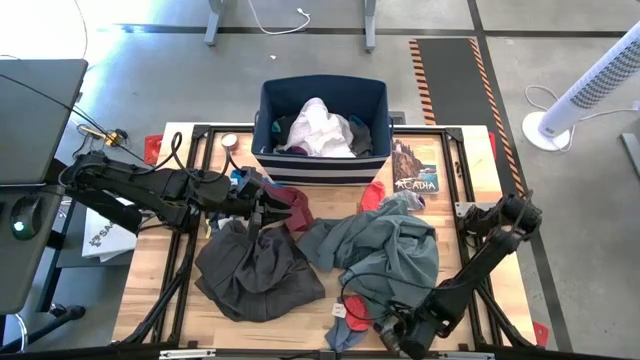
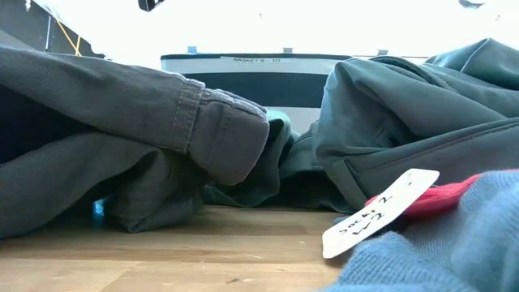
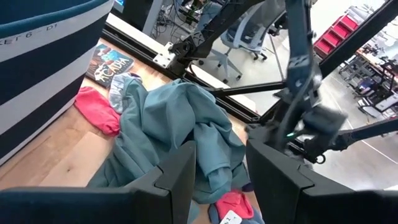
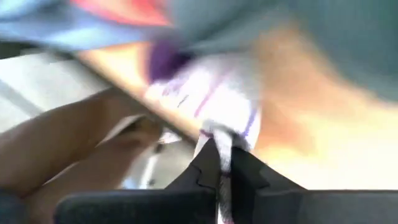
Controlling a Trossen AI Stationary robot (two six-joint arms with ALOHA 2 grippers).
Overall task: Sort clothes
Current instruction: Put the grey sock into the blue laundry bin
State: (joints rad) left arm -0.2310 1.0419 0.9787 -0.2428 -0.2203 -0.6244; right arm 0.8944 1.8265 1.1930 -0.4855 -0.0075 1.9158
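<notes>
White fabric (image 1: 318,128) and dark clothes sit in the striped navy bin (image 1: 320,165); my right gripper (image 1: 393,330), bottom centre, pinches a white tagged sock (image 4: 217,99); grey-green shirt (image 1: 385,250) and dark trousers (image 1: 255,275) remain.

You'll see grey concrete floor (image 1: 150,70) around the table, a white tower fan (image 1: 590,85) at two o'clock, hazard-striped matting (image 1: 450,80) at one o'clock, possibly red shelving (image 3: 339,34) beyond.

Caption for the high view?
Right gripper shut at the front edge by the green shirt; left gripper over trousers.
</notes>
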